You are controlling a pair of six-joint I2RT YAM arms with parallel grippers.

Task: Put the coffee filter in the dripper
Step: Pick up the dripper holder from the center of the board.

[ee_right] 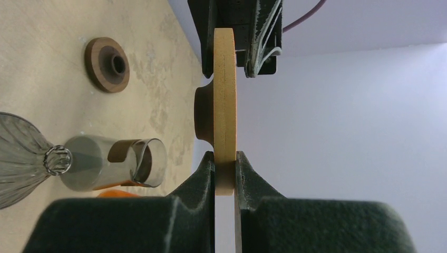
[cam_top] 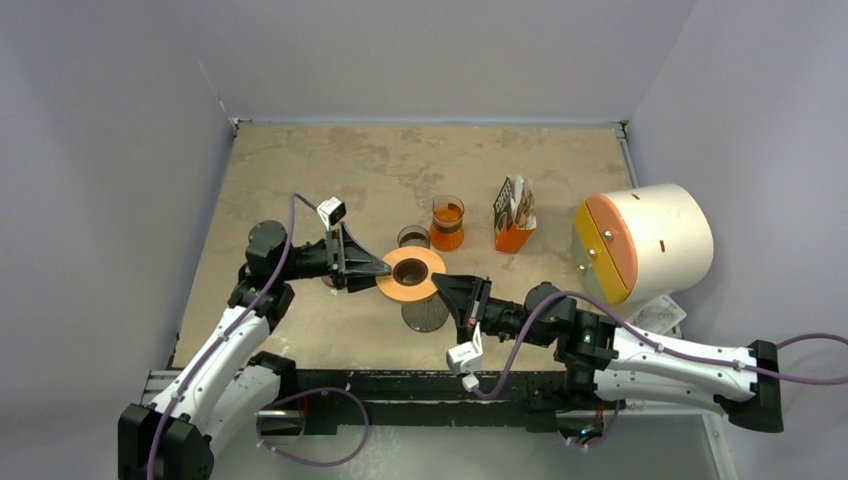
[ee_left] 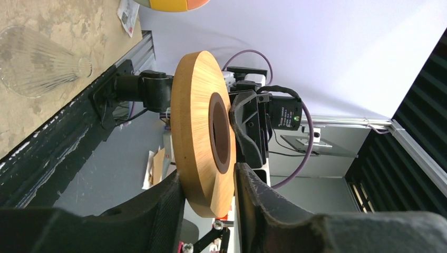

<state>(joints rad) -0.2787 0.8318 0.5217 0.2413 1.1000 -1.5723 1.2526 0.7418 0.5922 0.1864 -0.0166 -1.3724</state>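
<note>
A tan wooden ring (cam_top: 411,273) with a dark hole hangs over the table, held from the right. My left gripper (cam_top: 378,268) is closing on its left rim (ee_left: 200,121), one pad on each face (ee_left: 209,182). My right gripper (cam_top: 447,288) is shut on the opposite rim (ee_right: 224,95), pinching it flat between its pads (ee_right: 225,163). The ribbed glass dripper cone (cam_top: 426,314) stands upside down on its wide rim just below the ring (ee_left: 37,60) (ee_right: 16,158). Paper coffee filters (cam_top: 518,198) stick out of an orange box (cam_top: 512,235) at the back right, away from both grippers.
A small glass (cam_top: 413,237) and a glass with orange liquid (cam_top: 447,222) stand just behind the ring. A dark wooden disc (ee_right: 108,64) lies on the table. A large white cylinder with an orange face (cam_top: 645,243) sits at the right edge.
</note>
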